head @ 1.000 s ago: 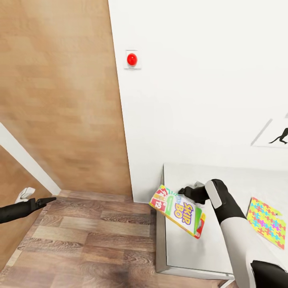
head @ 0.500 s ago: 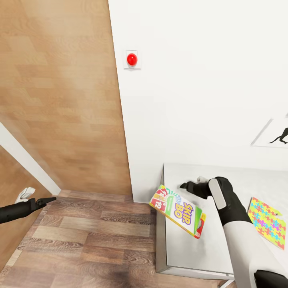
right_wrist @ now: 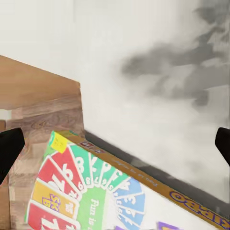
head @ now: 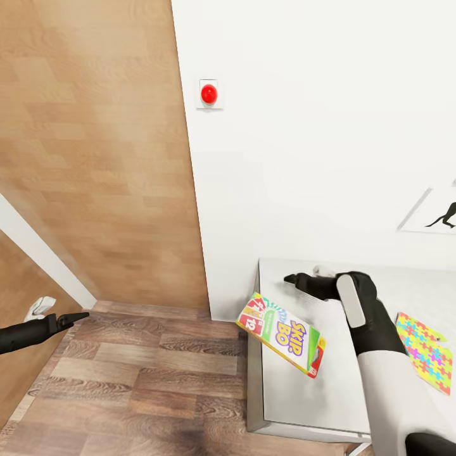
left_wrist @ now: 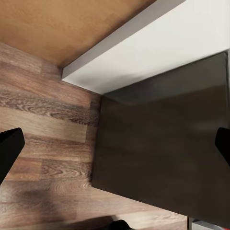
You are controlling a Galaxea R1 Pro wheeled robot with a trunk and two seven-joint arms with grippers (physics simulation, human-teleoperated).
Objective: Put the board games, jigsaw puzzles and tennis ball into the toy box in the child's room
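The flat white cardboard game box with the purple logo and yellow-orange edge lies on the pale grey desk top, skewed across its near left edge so that one corner hangs out over the wood plank floor; the right gripper hovers beyond it toward the white wall, apart from the box and holding nothing; in the right wrist view its dark fingertips sit at opposite edges of the picture, so the jaws stand spread wide, with the printed cover showing between them. A thin multicolour jigsaw board lies on the desk further to the right; I cannot see the toy box from here.

The step in hand, as I judge it, is picking up this game box; the overhanging corner is the best purchase, since the fingers can pass above and below the cardboard there; the wrist should turn so the jaws straddle the thin edge squarely, then close well in from the corner so the flat box does not swing or slip. A careless nudge could tip it off the desk onto the floor; approach from the wall side therefore needs care.

The left gripper hangs over the floor, well apart from everything; its fingertips are likewise spread and empty.
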